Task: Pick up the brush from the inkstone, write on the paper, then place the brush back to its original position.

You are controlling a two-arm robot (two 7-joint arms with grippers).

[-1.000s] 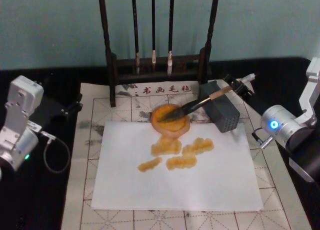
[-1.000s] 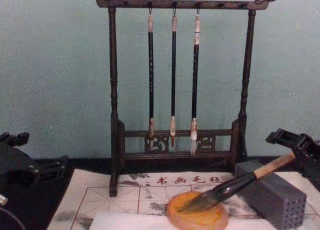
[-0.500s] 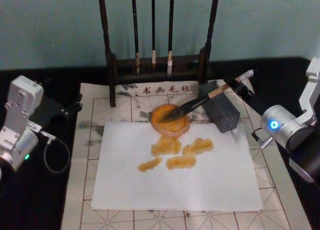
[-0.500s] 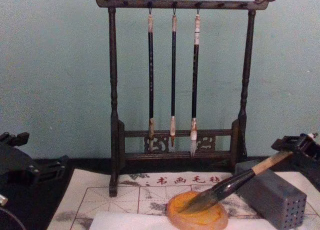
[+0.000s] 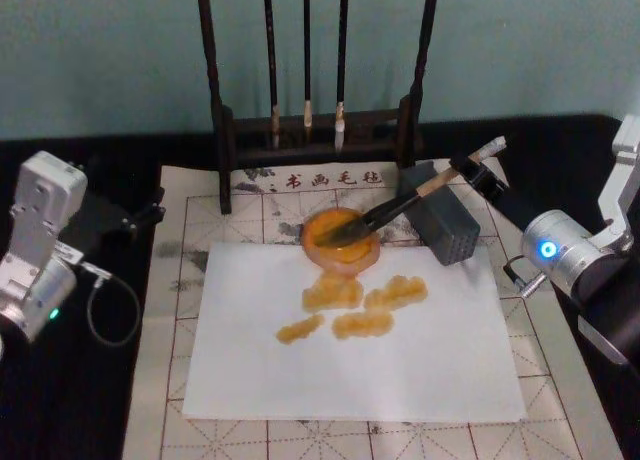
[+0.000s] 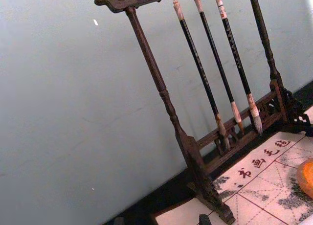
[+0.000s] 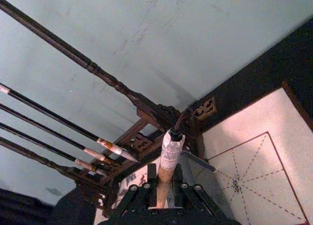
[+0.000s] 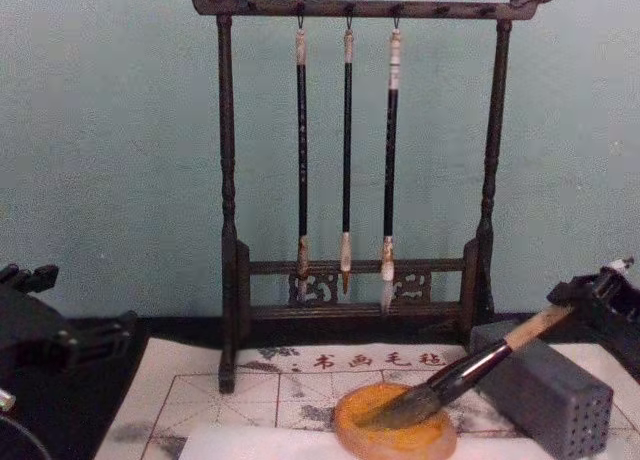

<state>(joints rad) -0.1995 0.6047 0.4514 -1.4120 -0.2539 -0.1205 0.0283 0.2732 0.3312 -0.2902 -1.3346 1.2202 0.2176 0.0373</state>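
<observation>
The brush (image 5: 395,208) lies slanted, its dark tuft down in the round orange inkstone (image 5: 325,255) at the paper's far edge. Its tan handle rises to the right over a grey block (image 5: 450,230). My right gripper (image 5: 472,170) is shut on the upper handle, and the white end cap sticks out behind it. In the right wrist view the handle (image 7: 168,154) runs up from between the fingers. From the chest, the brush (image 8: 470,370) slopes up from the inkstone (image 8: 395,435) to the right gripper (image 8: 600,285). The white paper (image 5: 400,370) carries several amber strokes near its far side.
A dark wooden rack (image 5: 220,100) with three thin hanging brushes (image 8: 347,150) stands behind the inkstone. A gridded felt mat (image 5: 180,310) lies under the paper. My left gripper (image 5: 140,215) is parked off the mat's left edge.
The handle's end has risen slightly and the brush slants more steeply. The white cap now pokes out past the right gripper. The tuft stays in the inkstone. The left arm has not moved.
</observation>
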